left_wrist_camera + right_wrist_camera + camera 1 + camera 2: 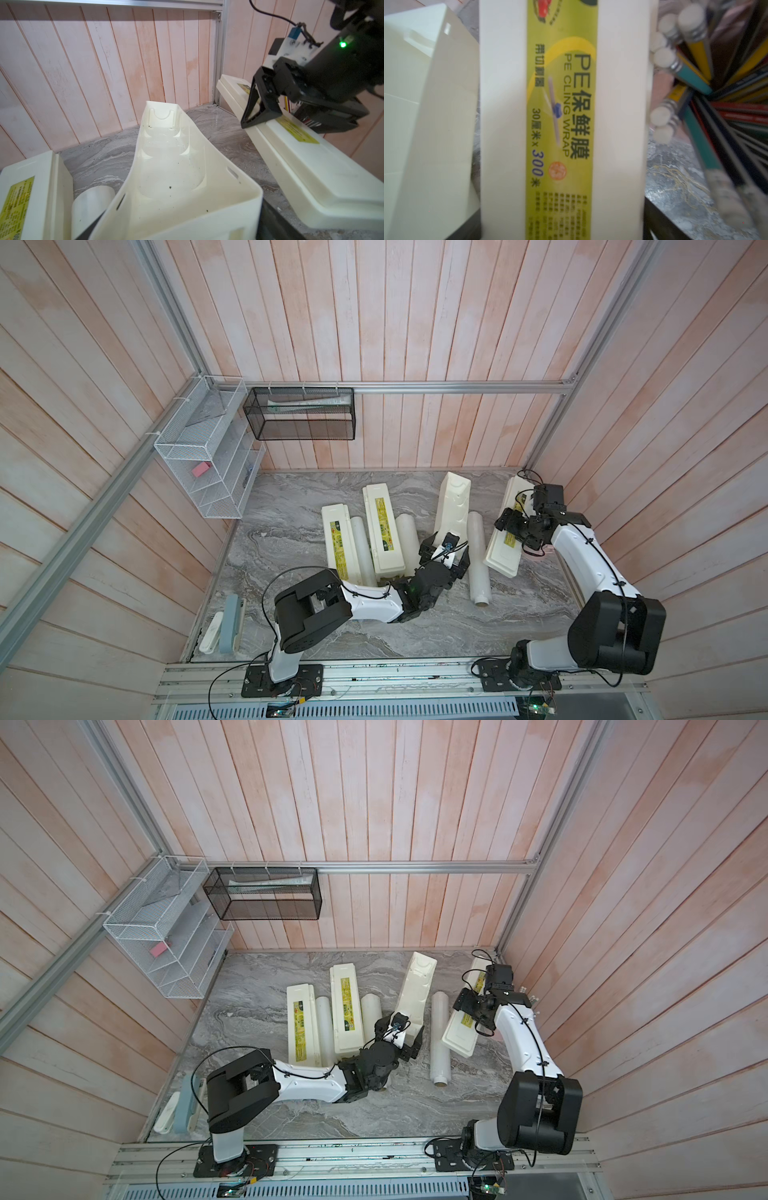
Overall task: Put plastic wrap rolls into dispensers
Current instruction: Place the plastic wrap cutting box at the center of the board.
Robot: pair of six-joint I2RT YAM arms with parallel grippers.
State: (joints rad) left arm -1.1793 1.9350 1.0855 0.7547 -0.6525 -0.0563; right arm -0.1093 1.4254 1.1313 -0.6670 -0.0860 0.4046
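We see the grey table [291,510] carrying four long cream boxes. The open box [451,506] lies near the middle with its trough facing up, and we place everything else by it.

Toward the left arm's side of it lie two shut boxes with their labels up. One is the near shut box [384,531], and beyond that lies the far shut box [338,543]. Toward the right arm's side of the open box, set apart from it, lies the labelled box [500,560].

All three rolls lie on the table. The first roll [478,556] lies between the open box and the labelled box. The second roll [409,535] lies between the open box and the near shut box. The third roll [359,547] lies farther off, between the two shut boxes.

The left tool [445,554] grasps the open box across its near end, a finger against each wall. The right tool [519,533] grasps the labelled box across its width. In the right wrist view, a bunch of pencils [691,52] stands just beside that box.
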